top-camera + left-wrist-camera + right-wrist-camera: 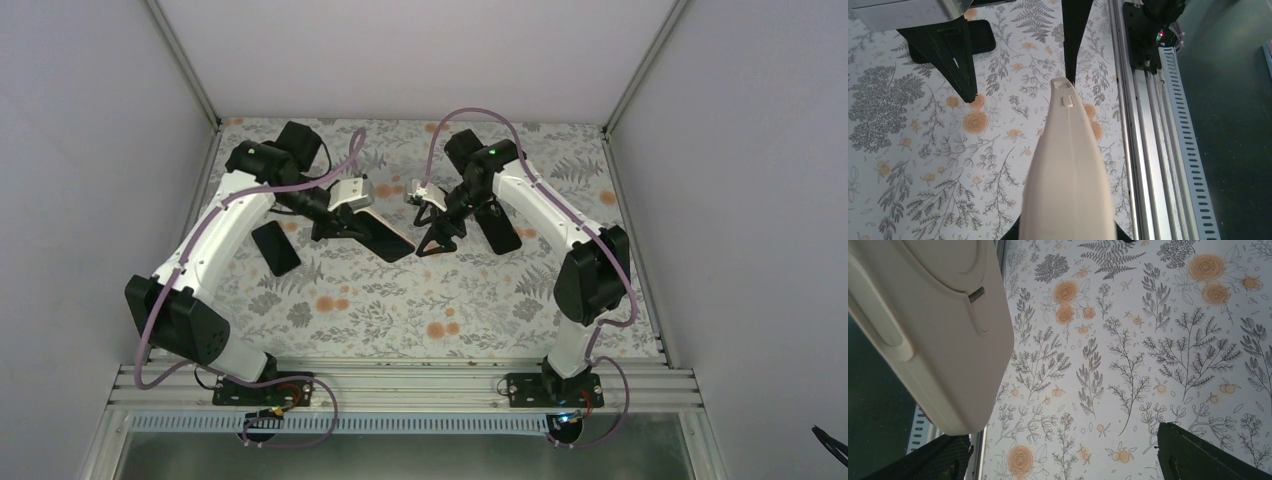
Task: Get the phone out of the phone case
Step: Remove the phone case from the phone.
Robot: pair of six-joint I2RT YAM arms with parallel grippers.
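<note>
Above mid worktop (pixel 420 320), your left tool (pixel 345 228) grips the cased phone (pixel 385 237) edge-on; right tool (pixel 436 238) gapes, empty. A hard tug could drop it.

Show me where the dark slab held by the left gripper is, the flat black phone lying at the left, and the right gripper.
Dark rectangular slab in the left gripper (pixel 383 238), top external view, middle of its face.
Flat black phone on the floral tablecloth (pixel 276 248), top external view, centre of its face.
Right gripper (pixel 437 236), top external view, between its fingertips.
</note>
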